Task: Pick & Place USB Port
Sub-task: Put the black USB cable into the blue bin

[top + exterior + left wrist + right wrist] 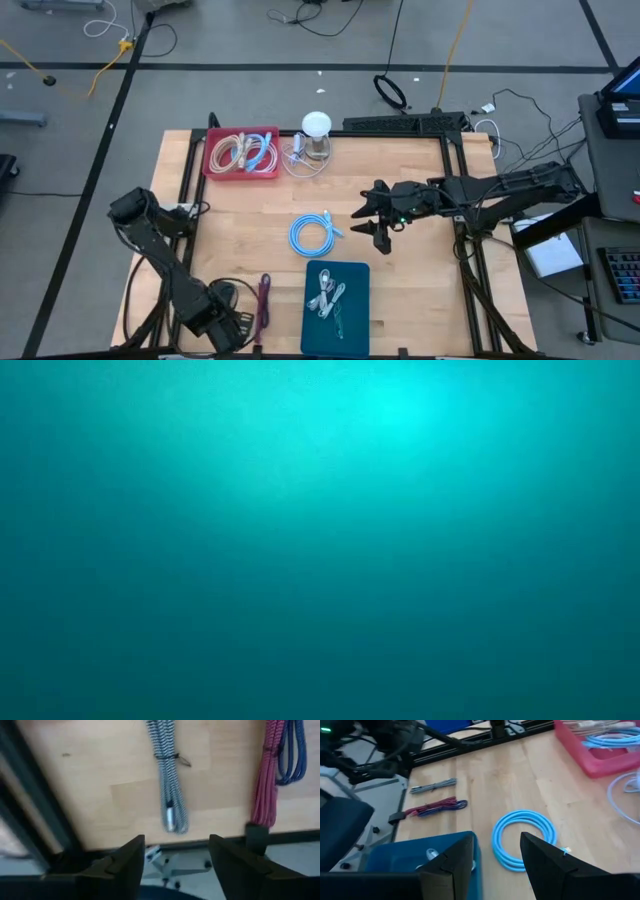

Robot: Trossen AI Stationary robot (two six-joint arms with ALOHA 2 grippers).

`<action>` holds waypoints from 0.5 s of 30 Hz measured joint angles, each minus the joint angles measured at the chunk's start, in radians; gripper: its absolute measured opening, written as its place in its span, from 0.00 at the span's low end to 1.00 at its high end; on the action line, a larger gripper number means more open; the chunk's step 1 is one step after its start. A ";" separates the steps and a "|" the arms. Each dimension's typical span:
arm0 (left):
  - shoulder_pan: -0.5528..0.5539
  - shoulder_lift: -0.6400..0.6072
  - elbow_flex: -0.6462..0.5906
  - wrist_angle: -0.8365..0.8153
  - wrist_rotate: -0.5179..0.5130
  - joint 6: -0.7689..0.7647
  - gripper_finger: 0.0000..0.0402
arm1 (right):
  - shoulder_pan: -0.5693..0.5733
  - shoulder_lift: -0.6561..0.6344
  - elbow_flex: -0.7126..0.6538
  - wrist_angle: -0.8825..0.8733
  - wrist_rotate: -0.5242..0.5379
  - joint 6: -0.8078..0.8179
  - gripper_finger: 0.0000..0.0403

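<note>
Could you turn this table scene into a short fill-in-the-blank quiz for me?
1. The loose coiled cable in the middle of the table is light ____.
2. The bin at the table's far edge that holds several cables is ____.
3. The right claw hangs above the table with its fingers ____.
4. The white cables at the near edge lie in a ____ tray.

Missing words: blue; red; open; blue

Count of things on the table [420,270]

There are two trays: one red tray [214,165] with several coiled cables, and one blue tray [356,310] with pale cables. Loose cables are four: one light blue coil [312,236], one red-and-blue bundle [264,300], one grey braided cable [169,780], and one clear coil [300,165] under one white round object [316,125].
</note>
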 joint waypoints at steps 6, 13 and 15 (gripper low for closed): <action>-0.019 0.000 -0.101 0.065 -0.132 -0.056 0.57 | 0.021 0.000 0.000 0.005 0.002 0.010 0.38; -0.016 0.000 -0.204 0.197 -0.118 -0.064 0.56 | 0.031 0.000 0.000 0.017 -0.001 0.047 0.38; -0.020 0.011 -0.229 0.249 -0.111 -0.064 0.56 | 0.041 0.000 0.000 0.017 -0.001 0.049 0.38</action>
